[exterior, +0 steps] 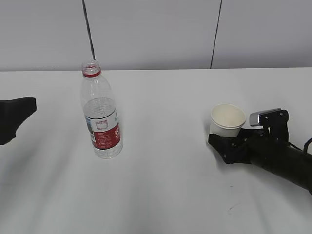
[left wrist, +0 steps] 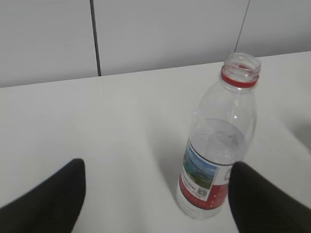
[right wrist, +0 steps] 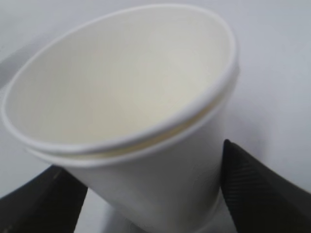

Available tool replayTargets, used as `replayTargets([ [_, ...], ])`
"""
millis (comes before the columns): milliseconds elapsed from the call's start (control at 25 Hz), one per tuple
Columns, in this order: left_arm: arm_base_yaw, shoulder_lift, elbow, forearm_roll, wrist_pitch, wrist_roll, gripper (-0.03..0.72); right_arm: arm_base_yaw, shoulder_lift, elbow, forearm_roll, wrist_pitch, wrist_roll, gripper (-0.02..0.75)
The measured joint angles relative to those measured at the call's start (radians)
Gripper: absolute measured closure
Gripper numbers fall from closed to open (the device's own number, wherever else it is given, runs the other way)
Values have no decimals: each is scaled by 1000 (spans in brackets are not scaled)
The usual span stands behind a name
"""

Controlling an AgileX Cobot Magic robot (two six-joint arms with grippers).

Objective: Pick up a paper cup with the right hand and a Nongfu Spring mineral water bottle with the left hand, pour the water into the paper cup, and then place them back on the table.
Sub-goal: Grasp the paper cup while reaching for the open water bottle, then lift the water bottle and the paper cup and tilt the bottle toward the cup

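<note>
Left hand [exterior: 17, 114], at the table's [exterior: 161, 195] left edge, is spread and empty; approaching off-centre could topple the uncapped, part-full bottle [exterior: 101, 117] left of centre. Right hand [exterior: 229, 146], near the right edge, brackets the empty paper cup [exterior: 227, 120], jaws unclosed; squeezing may crush it. One bottle, one cup.

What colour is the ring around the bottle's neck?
Red. The ring sits just under the open mouth of the bottle, clearest in the left wrist view.
</note>
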Motion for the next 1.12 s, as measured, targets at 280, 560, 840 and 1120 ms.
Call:
replayTargets([
  [280,-2,209,3,48,-224,-32,149,0,0,0,2,0,0,132],
  [560,-40,440,3,205,-453,-131,151,0,0,0,4,0,-2,140],
  [840,-41,691,-2,362,-737,-242,119,0,0,0,4,0,-2,141],
  [1120,-41,876,-68,394,-874,-288,101,0,0,0,4,0,-2,141],
])
